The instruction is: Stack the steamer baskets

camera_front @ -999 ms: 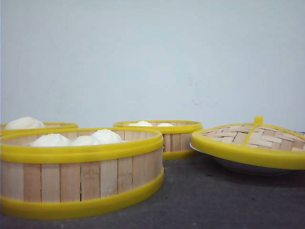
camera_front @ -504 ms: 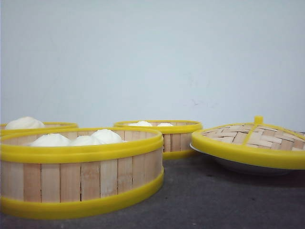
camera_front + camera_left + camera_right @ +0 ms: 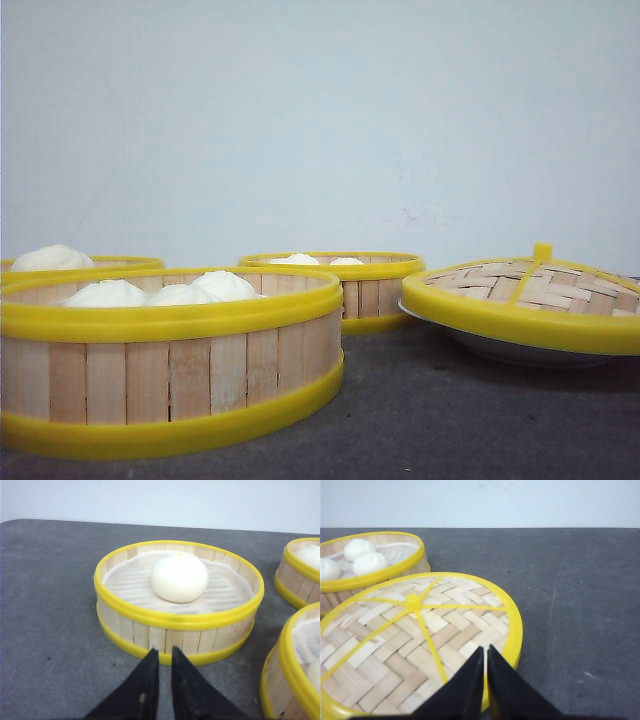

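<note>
Left gripper [image 3: 161, 654]: two matte black fingers [image 3: 145, 680], each tapering from a broad base to a narrow pointed tip, with smooth flat faces. Right gripper [image 3: 485, 652]: identical black wedge-shaped fingers [image 3: 507, 690] with sharp tips. No cables, screws or markings are discernible on either.

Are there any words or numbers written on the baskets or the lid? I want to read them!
None: no words, numbers or labels show in any view.
The steamer baskets have only plain bamboo slats and yellow rims.
The woven lid has yellow ribs and a knob, no writing.
The white buns and the grey table are unmarked too.
</note>
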{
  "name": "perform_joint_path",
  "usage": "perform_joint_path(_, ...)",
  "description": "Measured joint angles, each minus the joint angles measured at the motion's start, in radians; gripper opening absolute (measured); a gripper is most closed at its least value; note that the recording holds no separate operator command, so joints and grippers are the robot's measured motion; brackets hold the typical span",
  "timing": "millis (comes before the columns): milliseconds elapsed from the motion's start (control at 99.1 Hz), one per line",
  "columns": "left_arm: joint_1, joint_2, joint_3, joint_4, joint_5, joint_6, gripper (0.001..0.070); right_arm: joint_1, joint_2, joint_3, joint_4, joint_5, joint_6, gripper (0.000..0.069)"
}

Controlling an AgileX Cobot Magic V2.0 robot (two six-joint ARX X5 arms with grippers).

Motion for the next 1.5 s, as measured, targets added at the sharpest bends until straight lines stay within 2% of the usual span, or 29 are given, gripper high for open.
perform_joint_path(1321, 0.000, 0.000, 0.000, 0.000, 0.000, 0.000, 0.0018, 0.000, 0.000, 0.000, 0.001, 0.000, 0.000, 0.0006)
perform_joint_path(1503, 0.000, 0.000, 0.000, 0.000, 0.000, 0.000, 0.0018, 0.000, 0.000, -0.002, 0.049, 0.000, 0.000, 0.0006)
